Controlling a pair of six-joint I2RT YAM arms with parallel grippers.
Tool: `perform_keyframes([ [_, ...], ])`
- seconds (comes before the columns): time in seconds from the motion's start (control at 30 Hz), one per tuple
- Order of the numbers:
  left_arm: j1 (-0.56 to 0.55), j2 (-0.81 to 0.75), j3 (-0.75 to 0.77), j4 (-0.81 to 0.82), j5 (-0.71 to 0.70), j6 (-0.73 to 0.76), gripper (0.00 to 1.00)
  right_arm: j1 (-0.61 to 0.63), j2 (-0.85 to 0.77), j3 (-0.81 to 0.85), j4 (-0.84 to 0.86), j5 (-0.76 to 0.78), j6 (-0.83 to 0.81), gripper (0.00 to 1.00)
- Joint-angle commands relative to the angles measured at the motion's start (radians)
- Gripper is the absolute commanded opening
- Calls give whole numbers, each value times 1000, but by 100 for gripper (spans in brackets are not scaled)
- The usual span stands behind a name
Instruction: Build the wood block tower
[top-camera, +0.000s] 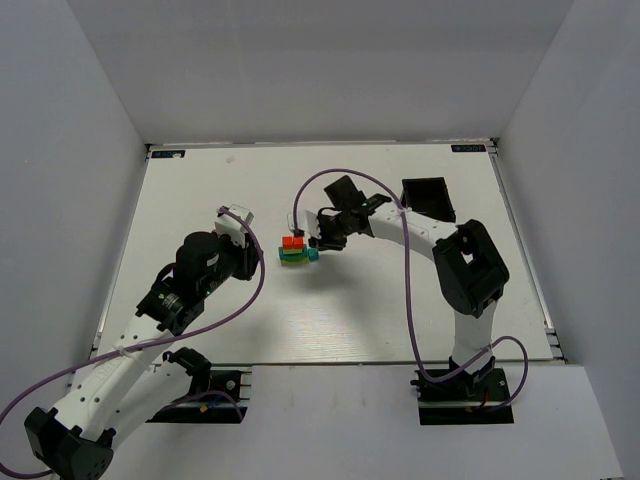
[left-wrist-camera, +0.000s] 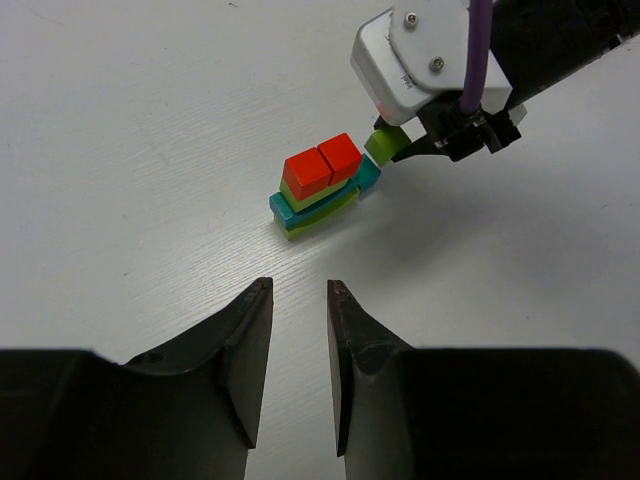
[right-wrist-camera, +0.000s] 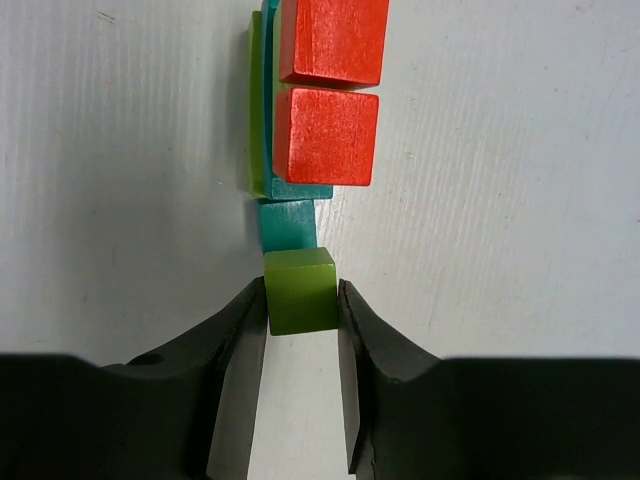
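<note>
wood block tower (left-wrist-camera: 318, 190) — painted wood, matt | lime-green cube (right-wrist-camera: 300, 290): painted, faint grain | table (left-wrist-camera: 100, 100) — smooth, matt | jaws: black matt plastic

My table (top-camera: 200, 200) is white and flat. A little block tower (top-camera: 294, 251) stands near the middle of it, green bar at the bottom, and a teal cube (top-camera: 312, 254) sits on the table right next to it. A black bin (top-camera: 428, 197) rests farther back, on my right side.
</note>
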Motion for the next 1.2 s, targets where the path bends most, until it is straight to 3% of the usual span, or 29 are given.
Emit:
perform_keyframes([
  [0.0,5,-15,6,4,8,2,39,11,25,46,5,2,30,17],
  [1.17,5,-15,6,4,8,2,39,40,81,79,28,26,85,21],
])
